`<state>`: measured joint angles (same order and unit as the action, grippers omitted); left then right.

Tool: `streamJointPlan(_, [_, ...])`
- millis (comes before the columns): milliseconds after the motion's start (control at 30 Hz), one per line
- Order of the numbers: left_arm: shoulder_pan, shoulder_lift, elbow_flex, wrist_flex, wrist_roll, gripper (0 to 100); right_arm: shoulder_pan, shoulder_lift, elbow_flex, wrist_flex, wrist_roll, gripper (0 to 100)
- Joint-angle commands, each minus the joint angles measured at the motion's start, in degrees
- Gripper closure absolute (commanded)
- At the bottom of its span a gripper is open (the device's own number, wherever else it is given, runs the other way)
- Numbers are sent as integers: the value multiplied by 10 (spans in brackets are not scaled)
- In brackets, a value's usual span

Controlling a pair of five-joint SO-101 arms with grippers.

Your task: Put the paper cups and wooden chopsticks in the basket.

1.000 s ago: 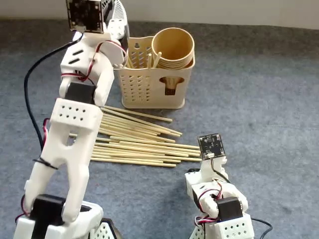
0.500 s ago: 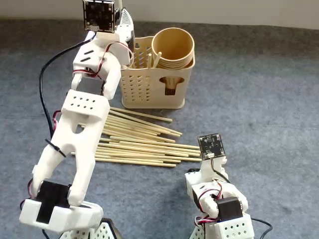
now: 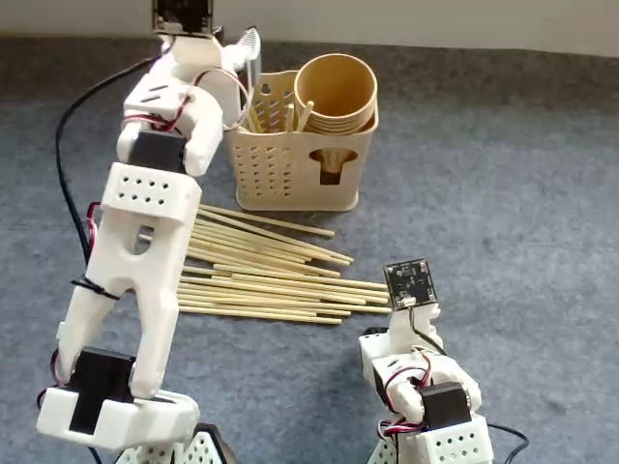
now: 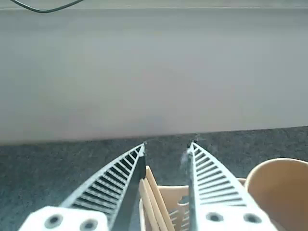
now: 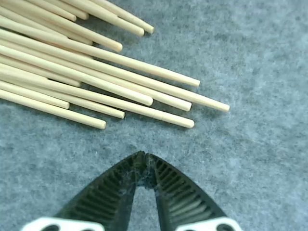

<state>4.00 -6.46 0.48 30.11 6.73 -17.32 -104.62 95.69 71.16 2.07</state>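
1. Cream perforated plastic basket [image 3: 280,179]: set on the grey carpeted tabletop [image 3: 513,213], upright.
2. Stack of tan paper cups [image 3: 336,87]: held in the basket's one compartment. Only the top rims are seen; the lower bodies are hidden by the wall, apart from a glimpse through the handle cut-out.
3. Thin wooden chopsticks, standing [image 3: 253,114]: a few are lodged in the basket's other compartment, their lower lengths concealed.
4. Thin wooden chopsticks, loose [image 3: 280,280]: a pile is spread on the tabletop in front of the basket. One end is covered by the white arm.
5. Left gripper [image 4: 167,144]: poised above the basket's rim, fingers spread apart, with nothing clamped. Contact with the standing chopsticks cannot be judged.
6. Right gripper [image 5: 143,158]: black fingertips pressed together, empty, held low beside the loose chopsticks' tips.
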Motion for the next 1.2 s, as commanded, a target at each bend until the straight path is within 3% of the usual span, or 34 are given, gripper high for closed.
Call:
streamJointPlan(0, [-7, -10, -87, 98, 4, 845, -1, -6, 65, 3, 7, 991])
streamJointPlan(467, [-7, -11, -279, 412, 2, 850, -1, -6, 65, 3, 7, 991])
streamJointPlan(667, [-7, -11, -329, 511, 2, 850, -1, -6, 65, 3, 7, 991])
streamJointPlan(900, [-7, -32, -338, 564, 2, 850, -1, -6, 65, 3, 7, 991])
streamJointPlan(1167, [-6, -171, -208, 553, 1, 850, -1, -6, 65, 3, 7, 991])
